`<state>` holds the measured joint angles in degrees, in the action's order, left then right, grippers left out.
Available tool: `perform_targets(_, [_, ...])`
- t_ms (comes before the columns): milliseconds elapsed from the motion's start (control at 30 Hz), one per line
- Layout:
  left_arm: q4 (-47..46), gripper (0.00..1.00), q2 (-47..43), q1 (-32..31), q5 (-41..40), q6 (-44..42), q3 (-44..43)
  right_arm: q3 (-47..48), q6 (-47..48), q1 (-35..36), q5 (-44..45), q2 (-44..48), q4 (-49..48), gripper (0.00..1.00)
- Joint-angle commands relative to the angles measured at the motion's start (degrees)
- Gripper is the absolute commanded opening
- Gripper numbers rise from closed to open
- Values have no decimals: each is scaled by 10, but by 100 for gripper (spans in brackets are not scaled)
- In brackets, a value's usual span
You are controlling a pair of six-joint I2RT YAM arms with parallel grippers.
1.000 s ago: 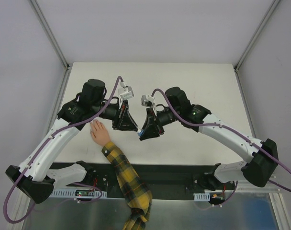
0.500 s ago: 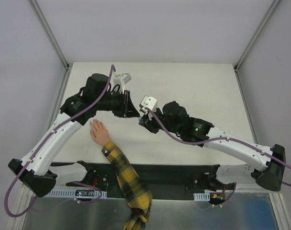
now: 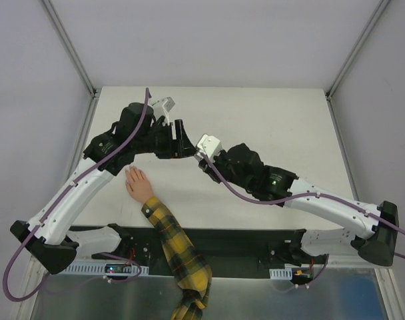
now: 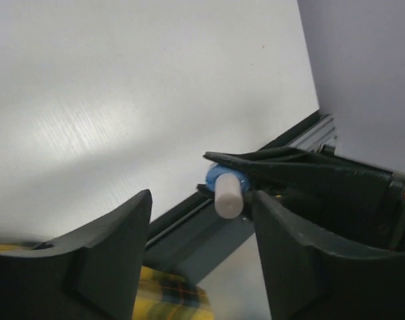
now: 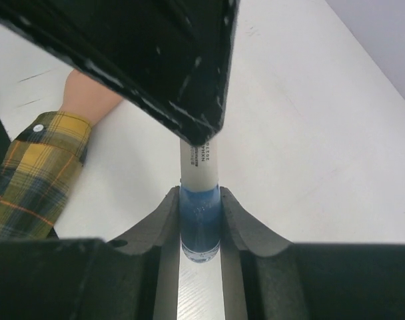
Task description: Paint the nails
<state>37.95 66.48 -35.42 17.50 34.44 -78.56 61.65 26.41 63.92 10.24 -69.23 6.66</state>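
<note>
**Pincers shift up-table, cap still on**

The nails (image 3: pixel 129 172) are on the hand (image 3: pixel 137 184), which lies flat on the table (image 3: pixel 289 120) beside my left arm. They're too small to read from above. The bottle (image 5: pixel 200 227) is well apart from them, clamped in my right pincer (image 5: pixel 200 203), and its cap (image 4: pixel 228 193) is on. In the last second both pincers have moved away from the near edge. My left pincer (image 4: pixel 201 200) now stands apart, lined up on the cap but not gripping it. I reckon uncapping comes next, so there's no painting yet.
</note>
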Motion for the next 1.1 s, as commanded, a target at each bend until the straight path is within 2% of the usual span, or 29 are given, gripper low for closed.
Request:
perform_targets(0, [-15,69,-46,6,24,-72,-8,2,-16,-22,-94,36,13,0])
perform_targets(33, [-23,75,-56,8,21,-81,4,-4,-21,-28,-103,40,15,0])
perform_targets(67, [-30,78,-81,10,20,-97,12,-7,-35,-36,-151,46,16,0])
perform_targets(133, [-56,83,-105,15,26,-120,33,-14,-50,-63,-187,59,18,1])
perform_targets(233, [-112,83,-152,17,66,-149,70,-13,-81,-104,-285,63,27,0])
perform_targets(367, [-210,81,-207,18,147,-157,127,11,-137,-152,-488,47,21,0])
perform_targets(467, [-283,73,-224,18,201,-148,167,32,-169,-160,-593,27,5,1])
perform_targets(567, [-348,69,-234,18,242,-140,198,33,-224,-162,-654,21,-53,0])
perform_targets(700, [-379,64,-234,18,266,-131,209,33,-262,-163,-688,18,-107,0])
perform_targets(733, [-378,64,-233,18,270,-126,210,33,-288,-163,-693,19,-126,0])
perform_targets(1067, [-451,63,-224,18,302,-74,230,43,-316,-163,-699,1,-173,0])
